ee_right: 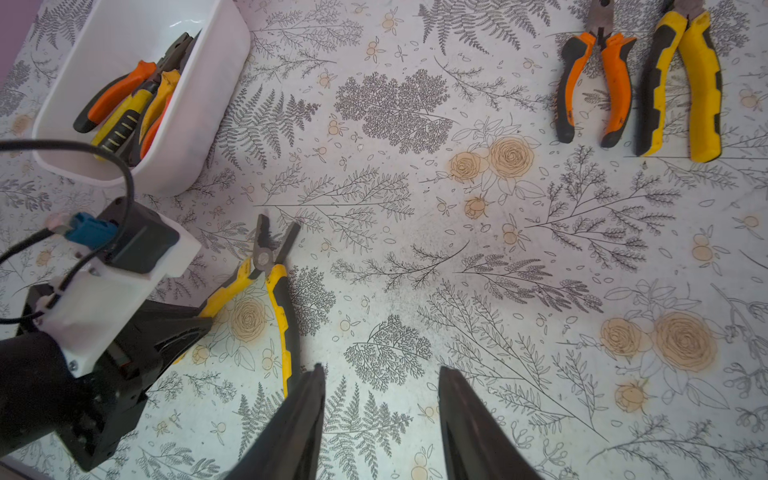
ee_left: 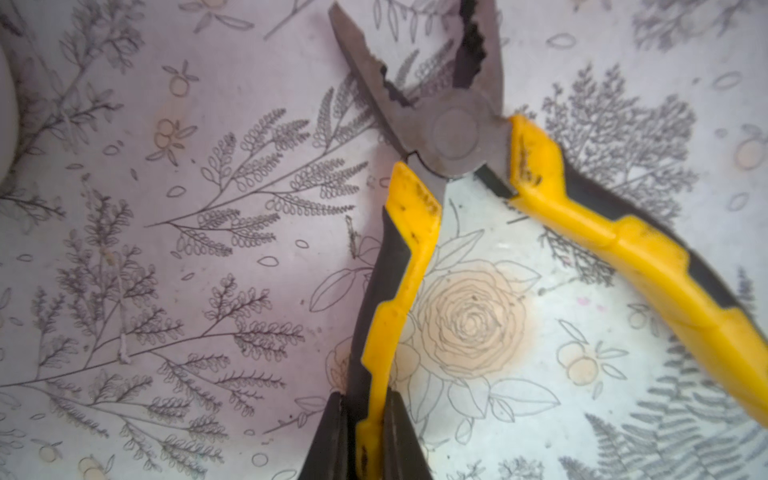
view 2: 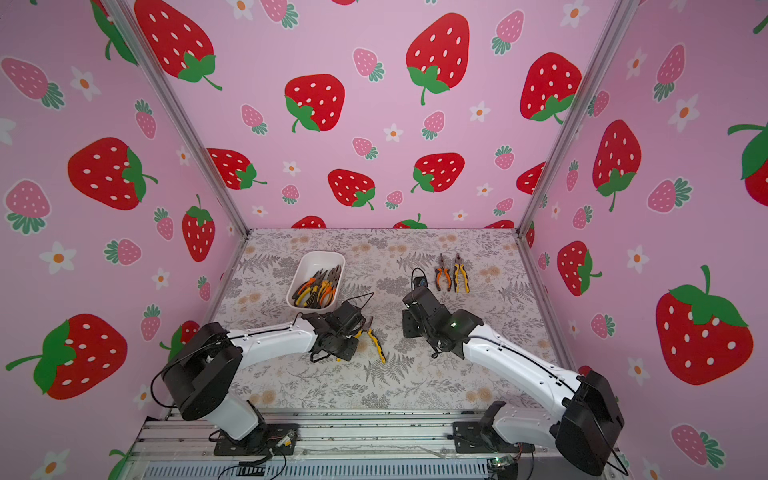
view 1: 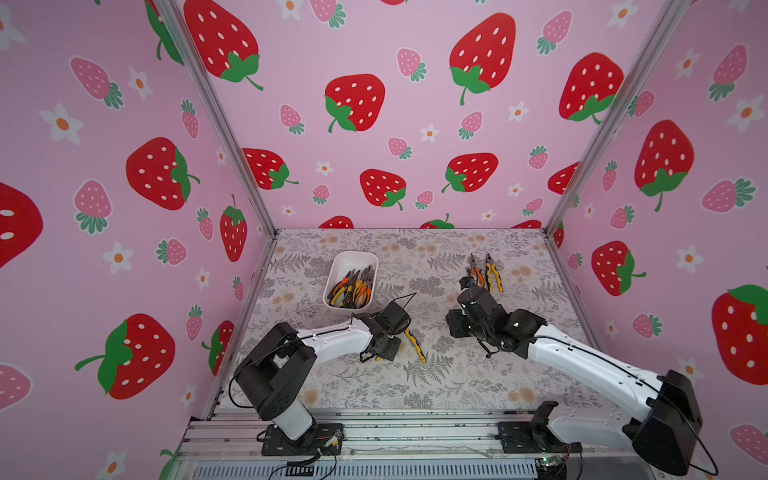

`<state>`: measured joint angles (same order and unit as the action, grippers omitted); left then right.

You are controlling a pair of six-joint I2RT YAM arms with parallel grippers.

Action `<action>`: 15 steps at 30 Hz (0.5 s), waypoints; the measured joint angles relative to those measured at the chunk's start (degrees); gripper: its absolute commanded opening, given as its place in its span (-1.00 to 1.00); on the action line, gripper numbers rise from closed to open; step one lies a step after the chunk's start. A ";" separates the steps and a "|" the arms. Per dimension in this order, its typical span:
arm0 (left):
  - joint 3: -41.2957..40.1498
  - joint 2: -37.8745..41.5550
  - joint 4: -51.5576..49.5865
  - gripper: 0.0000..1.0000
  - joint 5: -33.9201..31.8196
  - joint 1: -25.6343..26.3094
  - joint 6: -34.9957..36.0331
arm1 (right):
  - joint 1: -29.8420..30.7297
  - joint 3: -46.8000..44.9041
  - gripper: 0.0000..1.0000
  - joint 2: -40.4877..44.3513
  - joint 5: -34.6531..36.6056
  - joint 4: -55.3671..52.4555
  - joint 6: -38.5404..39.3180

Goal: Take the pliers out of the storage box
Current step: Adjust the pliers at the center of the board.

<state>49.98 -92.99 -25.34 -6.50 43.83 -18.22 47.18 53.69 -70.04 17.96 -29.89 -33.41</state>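
1. Pliers [view 1: 351, 289]: several heaped in the white storage box [view 1: 351, 261], far left on the surface [view 1: 436, 374].
2. Yellow-handled pliers [ee_left: 455, 137]: outside the box, handles splayed, one handle clamped in the left tool [ee_left: 365, 432].
3. Orange-handled pair [ee_right: 615, 83], second yellow pair [ee_right: 702, 83]: side by side, far right.
4. Right tool [ee_right: 380, 370]: partly spread, empty.

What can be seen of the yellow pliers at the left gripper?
The yellow pliers have dark grey toothed metal jaws, a round pivot and scuffed yellow-and-black handles. Jaws and handles stand spread open. The left gripper is shut on one handle; the other is free. They are flat, on or just above the floral cloth, outside the storage box.
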 measured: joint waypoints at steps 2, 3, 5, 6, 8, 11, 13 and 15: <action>0.00 0.00 -0.44 -0.47 -0.07 0.28 -0.11 | 0.00 0.00 -0.01 0.00 -0.24 0.09 -0.04; 0.00 -0.02 -0.66 -0.44 -0.07 0.33 0.00 | 0.00 0.00 -0.01 0.00 -0.35 0.11 -0.04; 0.00 -0.02 -1.22 -0.40 -0.13 0.52 -0.11 | 0.00 0.00 -0.02 0.00 -0.42 0.09 -0.07; 0.00 -0.02 -1.64 -0.39 -0.13 0.74 -0.22 | 0.00 0.00 -0.01 0.00 -0.42 0.09 -0.07; 0.00 -0.02 -2.25 -0.37 -0.15 1.27 -0.39 | -0.02 -0.02 -0.01 0.00 -0.42 0.11 -0.07; -0.20 0.68 -3.02 -0.37 -0.24 2.23 -1.14 | -0.11 -0.11 -0.01 0.00 -0.42 0.11 -0.07; -0.87 1.86 -3.32 -0.36 -0.42 2.89 -1.55 | -0.11 -0.22 -0.01 0.00 -0.42 0.13 -0.07; -1.51 2.89 -3.54 -0.38 -0.52 3.43 -1.95 | -0.11 -0.31 -0.01 0.00 -0.44 0.13 -0.07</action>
<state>48.47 -90.11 -28.88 -7.03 47.27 -20.16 47.07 53.39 -70.04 17.52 -29.76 -33.47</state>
